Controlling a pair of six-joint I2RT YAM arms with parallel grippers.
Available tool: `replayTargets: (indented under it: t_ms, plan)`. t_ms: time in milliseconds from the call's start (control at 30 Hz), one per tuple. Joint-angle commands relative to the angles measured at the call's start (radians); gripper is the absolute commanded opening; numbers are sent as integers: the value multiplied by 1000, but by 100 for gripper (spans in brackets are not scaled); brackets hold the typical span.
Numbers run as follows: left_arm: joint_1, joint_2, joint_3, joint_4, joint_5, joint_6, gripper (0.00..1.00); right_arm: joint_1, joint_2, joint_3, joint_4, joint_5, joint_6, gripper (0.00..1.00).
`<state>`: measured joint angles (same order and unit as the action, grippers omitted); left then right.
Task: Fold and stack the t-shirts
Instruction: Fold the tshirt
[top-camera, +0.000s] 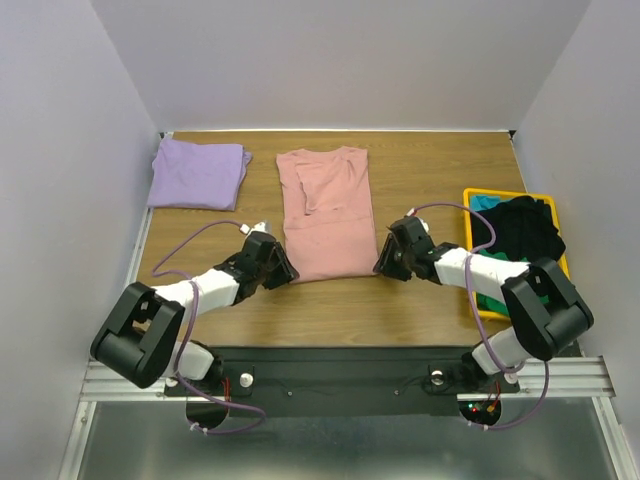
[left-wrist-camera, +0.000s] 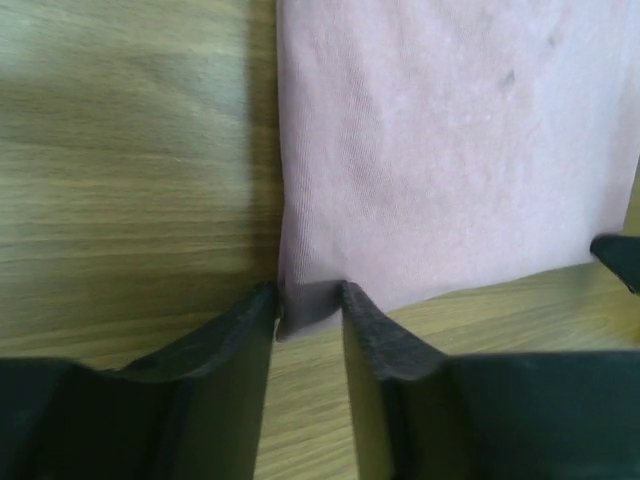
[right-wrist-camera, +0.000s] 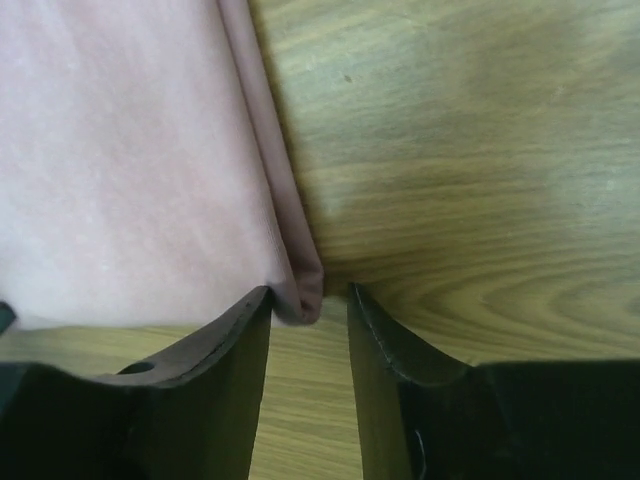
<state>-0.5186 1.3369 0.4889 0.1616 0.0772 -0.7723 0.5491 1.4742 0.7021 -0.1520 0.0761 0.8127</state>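
Observation:
The dusty pink t-shirt (top-camera: 325, 215) lies folded into a long strip at the table's centre, collar at the far end. My left gripper (top-camera: 284, 270) sits at its near left corner. In the left wrist view the gripper (left-wrist-camera: 310, 300) is open, and that corner of the shirt (left-wrist-camera: 450, 150) lies between the fingertips. My right gripper (top-camera: 383, 262) sits at the near right corner. In the right wrist view it (right-wrist-camera: 310, 296) is open around the folded corner of the shirt (right-wrist-camera: 130, 180), which touches only the left finger. A folded lavender t-shirt (top-camera: 198, 172) lies at the far left.
A yellow bin (top-camera: 468, 196) stands at the right edge. It holds a black shirt (top-camera: 525, 228) on top, with teal (top-camera: 483, 203) and green cloth showing under it. White walls close in the table on three sides.

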Motion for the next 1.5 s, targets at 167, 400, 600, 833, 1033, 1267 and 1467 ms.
replayTargets:
  t_ms: [167,400,600,833,1033,1267,1467]
  plan:
    - [-27,45,5,-22,15,4,0,-2,0,-18,58,-72,23,8]
    - [-139,-143,-55,-112,32,-71,0,-3,-305,-222,28,-140,74,0]
    - [-339,-376,-65,-237,-10,-177,0,-3,-704,-314,-186,-156,117,0]
    - [-366,-459,17,-269,-8,-168,0,-3,-826,-179,-250,-92,69,0]
    - [-359,-418,163,-306,-172,-119,0,-2,-620,40,-247,60,7,0]
    - [-247,-314,304,-264,-174,-56,0,-3,-412,263,-184,249,-107,1]
    - [-98,-216,372,-229,-123,-1,0,-9,-237,452,-126,283,-191,0]
